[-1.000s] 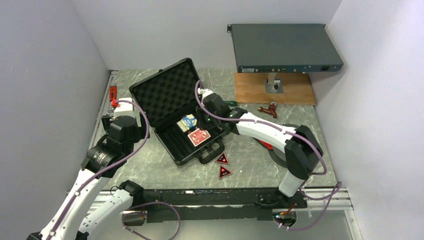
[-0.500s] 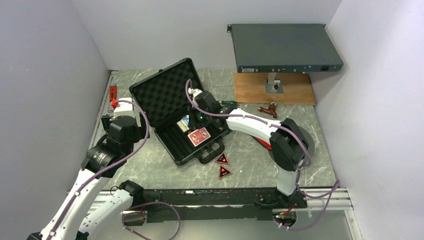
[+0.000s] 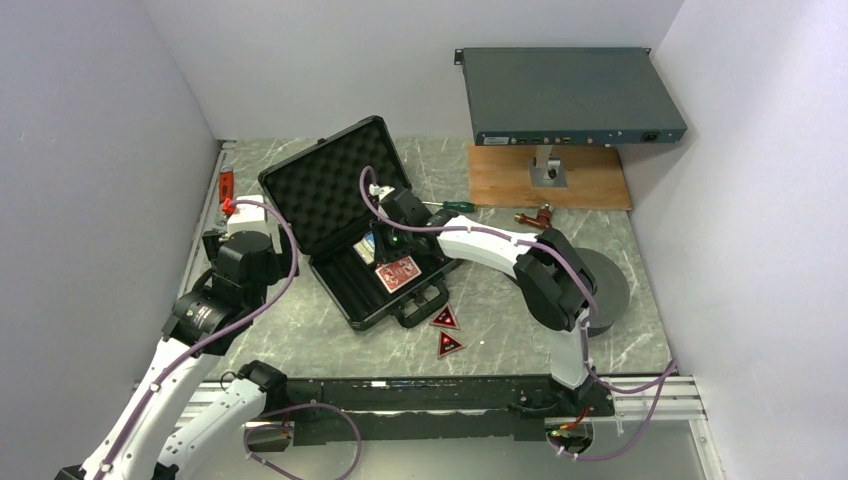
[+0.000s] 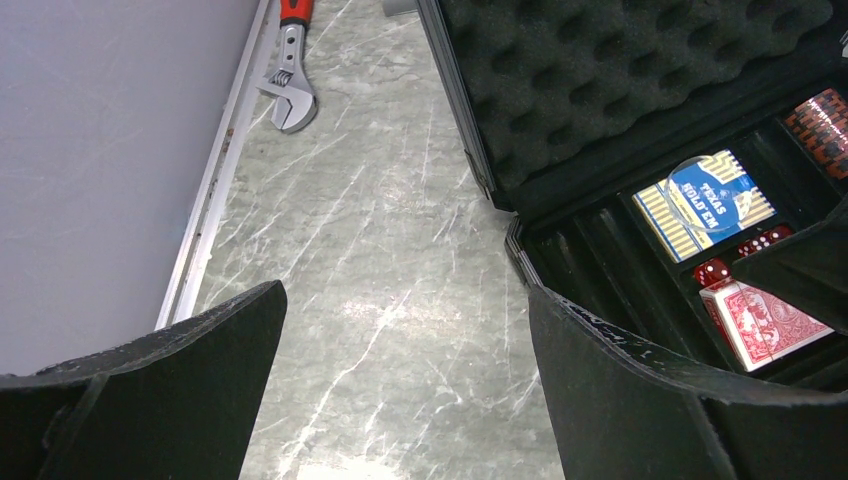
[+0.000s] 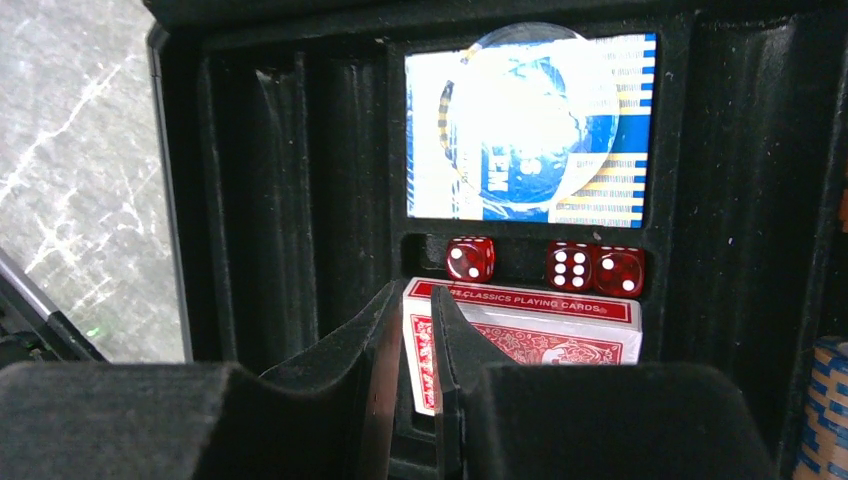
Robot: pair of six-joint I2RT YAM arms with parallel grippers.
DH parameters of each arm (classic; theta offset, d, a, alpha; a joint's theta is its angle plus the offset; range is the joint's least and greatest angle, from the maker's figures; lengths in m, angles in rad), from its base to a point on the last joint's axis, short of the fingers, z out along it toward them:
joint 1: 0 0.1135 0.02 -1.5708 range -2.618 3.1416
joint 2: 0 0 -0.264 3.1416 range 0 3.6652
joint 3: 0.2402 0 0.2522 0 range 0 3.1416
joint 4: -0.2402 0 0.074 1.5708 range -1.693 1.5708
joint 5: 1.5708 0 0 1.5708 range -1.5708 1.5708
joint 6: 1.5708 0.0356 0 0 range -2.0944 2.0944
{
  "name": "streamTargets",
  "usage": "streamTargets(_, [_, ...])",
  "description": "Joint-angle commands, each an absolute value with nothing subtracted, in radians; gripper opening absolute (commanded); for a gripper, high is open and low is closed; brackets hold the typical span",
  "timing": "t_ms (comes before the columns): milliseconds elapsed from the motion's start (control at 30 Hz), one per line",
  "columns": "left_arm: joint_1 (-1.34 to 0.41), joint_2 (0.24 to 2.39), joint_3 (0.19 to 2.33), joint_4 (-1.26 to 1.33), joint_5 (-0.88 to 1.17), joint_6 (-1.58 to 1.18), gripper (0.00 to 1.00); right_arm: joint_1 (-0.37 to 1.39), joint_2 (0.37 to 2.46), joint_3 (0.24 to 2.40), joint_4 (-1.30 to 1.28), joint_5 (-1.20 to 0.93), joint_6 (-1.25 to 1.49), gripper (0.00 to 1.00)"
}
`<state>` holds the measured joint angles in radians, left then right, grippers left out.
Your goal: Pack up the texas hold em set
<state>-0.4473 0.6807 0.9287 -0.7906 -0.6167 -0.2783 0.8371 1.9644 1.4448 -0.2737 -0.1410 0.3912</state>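
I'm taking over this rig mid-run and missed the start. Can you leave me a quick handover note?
Left tool: open, empty, over the table left of the case.
Right tool: nearly shut, holding nothing, above the red deck.
Done: blue deck, red deck and dice sit in the open case.
To do: two triangular tokens lie on the table by its front edge; then close the lid.

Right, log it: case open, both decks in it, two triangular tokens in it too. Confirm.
One thing is wrong. The case is open and the blue deck and red deck are in it, but the two tokens lie on the table outside it, near its handle. The top view shows that.
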Motion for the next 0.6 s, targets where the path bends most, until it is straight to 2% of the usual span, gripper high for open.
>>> streamTargets(0, [-0.442, 0.680, 0.939, -0.766, -0.605, -0.275, 0.97, 0.836, 1.974, 1.485, -0.271, -0.147, 0.378, 0.19])
streamTargets(567, [-0.441, 0.682, 0.937, -0.767, -0.608, -0.275, 0.97, 0.836, 1.996, 1.430, -0.298, -0.058, 0.357, 0.19])
